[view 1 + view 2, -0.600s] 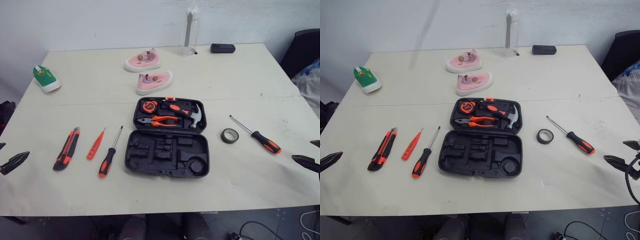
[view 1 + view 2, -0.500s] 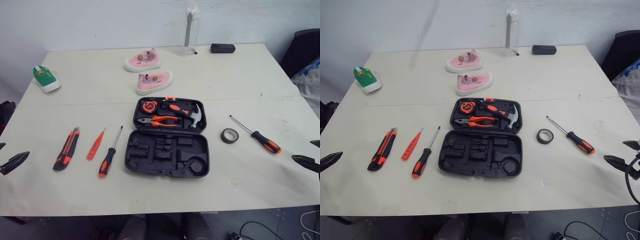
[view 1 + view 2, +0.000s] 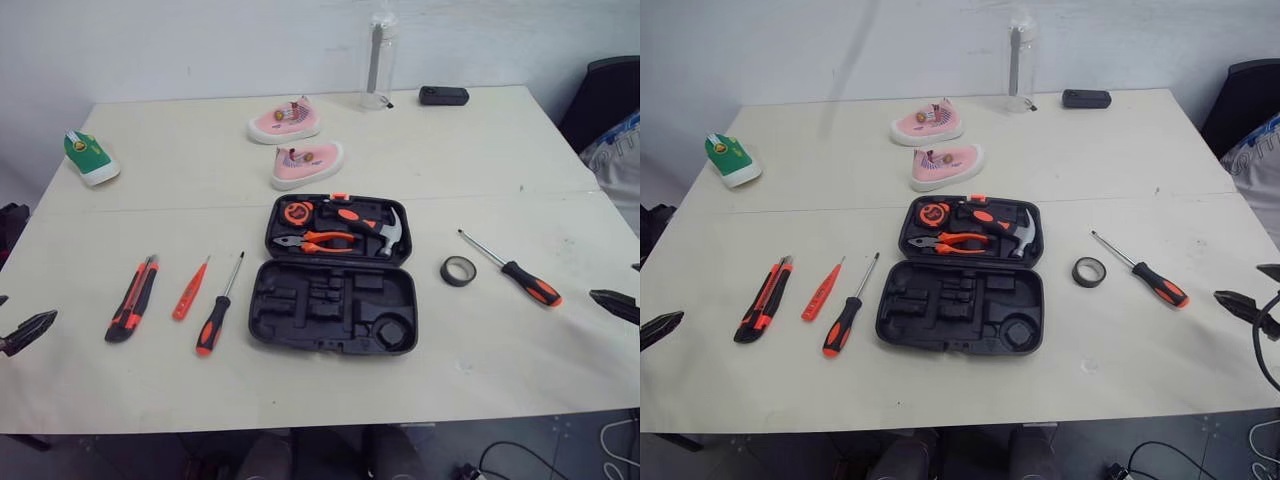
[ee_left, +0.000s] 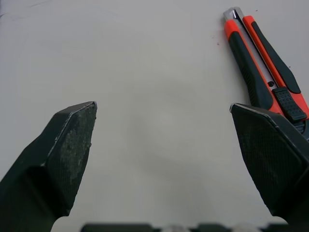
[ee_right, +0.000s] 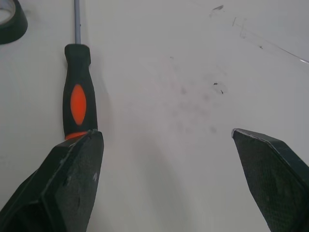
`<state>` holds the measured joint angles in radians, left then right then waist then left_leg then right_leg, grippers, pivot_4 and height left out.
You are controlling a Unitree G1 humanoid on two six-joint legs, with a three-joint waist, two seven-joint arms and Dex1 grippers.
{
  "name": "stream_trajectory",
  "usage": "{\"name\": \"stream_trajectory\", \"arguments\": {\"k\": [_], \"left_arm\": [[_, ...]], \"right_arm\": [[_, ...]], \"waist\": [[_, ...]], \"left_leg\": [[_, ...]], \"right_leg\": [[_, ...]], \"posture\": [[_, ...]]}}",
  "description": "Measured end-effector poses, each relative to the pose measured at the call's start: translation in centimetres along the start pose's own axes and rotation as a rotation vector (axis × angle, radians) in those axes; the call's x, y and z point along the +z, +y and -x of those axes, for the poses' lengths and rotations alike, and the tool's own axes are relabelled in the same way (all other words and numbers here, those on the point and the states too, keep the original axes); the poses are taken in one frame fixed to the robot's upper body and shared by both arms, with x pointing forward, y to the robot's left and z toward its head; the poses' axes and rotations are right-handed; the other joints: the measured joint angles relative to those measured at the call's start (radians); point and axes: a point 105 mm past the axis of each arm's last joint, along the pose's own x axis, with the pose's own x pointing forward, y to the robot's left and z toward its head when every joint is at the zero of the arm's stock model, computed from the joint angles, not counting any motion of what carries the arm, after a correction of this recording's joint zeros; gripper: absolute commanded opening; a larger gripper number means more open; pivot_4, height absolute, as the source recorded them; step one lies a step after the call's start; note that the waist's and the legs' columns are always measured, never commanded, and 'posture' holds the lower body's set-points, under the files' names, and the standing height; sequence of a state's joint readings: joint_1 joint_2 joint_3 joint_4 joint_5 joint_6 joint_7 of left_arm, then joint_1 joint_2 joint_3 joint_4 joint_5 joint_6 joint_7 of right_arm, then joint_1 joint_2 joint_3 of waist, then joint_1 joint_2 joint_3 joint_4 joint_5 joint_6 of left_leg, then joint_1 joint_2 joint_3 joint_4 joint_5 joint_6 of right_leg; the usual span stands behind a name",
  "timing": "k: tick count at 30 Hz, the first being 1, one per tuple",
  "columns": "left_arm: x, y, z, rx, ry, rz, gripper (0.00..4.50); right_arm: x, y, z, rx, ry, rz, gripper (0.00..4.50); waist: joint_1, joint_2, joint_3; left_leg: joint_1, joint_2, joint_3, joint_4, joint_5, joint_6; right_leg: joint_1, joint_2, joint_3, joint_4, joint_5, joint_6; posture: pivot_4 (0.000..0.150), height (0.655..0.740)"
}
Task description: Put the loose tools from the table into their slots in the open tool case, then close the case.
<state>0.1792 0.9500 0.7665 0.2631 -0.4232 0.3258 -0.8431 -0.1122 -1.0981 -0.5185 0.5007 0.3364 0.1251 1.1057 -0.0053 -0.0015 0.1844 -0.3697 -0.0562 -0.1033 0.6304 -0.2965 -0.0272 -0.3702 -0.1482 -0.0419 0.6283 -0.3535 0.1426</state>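
Case (image 3: 262,322) is noted open at frame centre (pliers (image 3: 318,240) seated). Left gripper (image 4: 162,105) and right gripper (image 5: 166,131) are held wide.

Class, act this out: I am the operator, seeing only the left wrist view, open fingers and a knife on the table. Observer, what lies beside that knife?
Observer: A slim red tester and a screwdriver, all left of the open case.
Operator: What does the case hold?
Observer: A tape measure, pliers and a hammer in its far half; the near half is empty.
Operator: And on the right?
Observer: A tape roll and another screwdriver, by the open right gripper.
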Motion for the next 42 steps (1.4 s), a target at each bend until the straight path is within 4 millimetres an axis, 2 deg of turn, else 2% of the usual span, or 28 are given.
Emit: {"name": "stream_trajectory", "arguments": {"k": [1,4,8,13,15,16,18,23,33,36,42], "left_arm": [[0.2,-0.4,-0.1,0.001,-0.004,0.005,4.5],[1.4,-3.3,-0.9,-0.037,-0.044,0.034,4.5],[2.7,-8.2,-1.3,-0.078,-0.066,0.054,4.5],[2.8,-17.0,-2.3,-0.165,-0.03,0.114,4.5],[2.6,-19.3,-3.1,-0.157,-0.017,0.171,4.5],[2.4,-21.1,-3.7,-0.174,0.012,0.183,4.5],[2.0,-23.3,-4.3,-0.211,0.064,0.188,4.5],[1.1,-23.5,-5.1,-0.14,0.131,0.19,4.5],[0.2,-22.8,-5.3,-0.106,0.178,0.16,4.5],[0.1,-22.5,-5.5,-0.089,0.175,0.152,3.65],[-0.4,-21.8,-5.4,-0.054,0.166,0.191,1.01]], "right_arm": [[0.6,0.4,-0.2,0.014,-0.015,0.004,4.46],[3.7,3.0,-1.6,0.112,-0.114,0.03,4.46],[6.9,7.3,-3.0,0.261,-0.202,0.052,4.46],[10.5,15.4,-3.9,0.564,-0.311,0.08,4.46],[12.2,18.5,-3.7,0.695,-0.369,0.102,4.46],[13.2,20.3,-3.3,0.779,-0.405,0.127,4.46],[14.4,22.2,-2.7,0.872,-0.447,0.174,4.46],[15.1,24.1,-2.6,0.967,-0.47,0.206,4.46],[15.0,24.7,-2.7,1.017,-0.475,0.218,4.46],[15.1,24.6,-2.9,1.016,-0.485,0.21,4.5],[15.7,24.2,-3.2,0.998,-0.503,0.201,4.5]], "waist": [[0.0,0.0,0.0],[0.001,0.0,0.0],[0.005,-0.001,0.0],[0.014,-0.001,0.001],[0.018,-0.001,0.0],[0.023,-0.001,0.0],[0.03,-0.004,0.0],[0.031,-0.004,0.0],[0.03,-0.004,0.0],[0.031,-0.005,0.0],[0.032,-0.004,0.0]], "left_leg": [[0.0,0.001,0.0,0.0,0.0,0.0],[-0.001,0.002,0.001,0.001,0.0,0.0],[-0.002,0.002,0.002,0.002,0.0,0.0],[-0.002,0.001,0.002,0.004,-0.001,0.0],[-0.002,0.001,0.003,0.006,-0.001,0.0],[-0.002,0.0,0.003,0.007,-0.001,0.0],[-0.002,0.0,0.003,0.009,-0.003,0.0],[-0.005,0.003,0.002,0.017,-0.009,0.0],[-0.003,0.004,0.004,0.017,-0.011,0.002],[-0.003,0.004,0.005,0.017,-0.012,0.002],[-0.003,0.004,0.006,0.018,-0.012,0.003]], "right_leg": [[-0.001,0.0,0.0,0.0,0.0,0.0],[-0.001,0.001,0.001,0.0,0.001,0.0],[0.0,0.001,0.002,-0.001,0.002,0.001],[0.0,0.002,0.003,-0.001,0.003,0.002],[0.0,0.003,0.005,-0.001,0.004,0.002],[0.0,0.005,0.005,-0.001,0.005,0.002],[0.0,0.007,0.006,-0.002,0.005,0.001],[0.0,0.014,0.01,-0.002,0.005,0.001],[-0.002,0.015,0.019,-0.002,0.005,0.001],[-0.003,0.015,0.02,-0.002,0.005,0.001],[-0.003,0.015,0.021,-0.003,0.005,0.001]], "posture": [[0.15,0.7269],[0.15,0.7269],[0.15,0.7269],[0.15,0.7269],[0.15,0.7269],[0.15,0.7269],[0.15,0.7269],[0.15,0.7269],[0.15,0.7269],[0.15,0.7269],[0.15,0.7269]]}}
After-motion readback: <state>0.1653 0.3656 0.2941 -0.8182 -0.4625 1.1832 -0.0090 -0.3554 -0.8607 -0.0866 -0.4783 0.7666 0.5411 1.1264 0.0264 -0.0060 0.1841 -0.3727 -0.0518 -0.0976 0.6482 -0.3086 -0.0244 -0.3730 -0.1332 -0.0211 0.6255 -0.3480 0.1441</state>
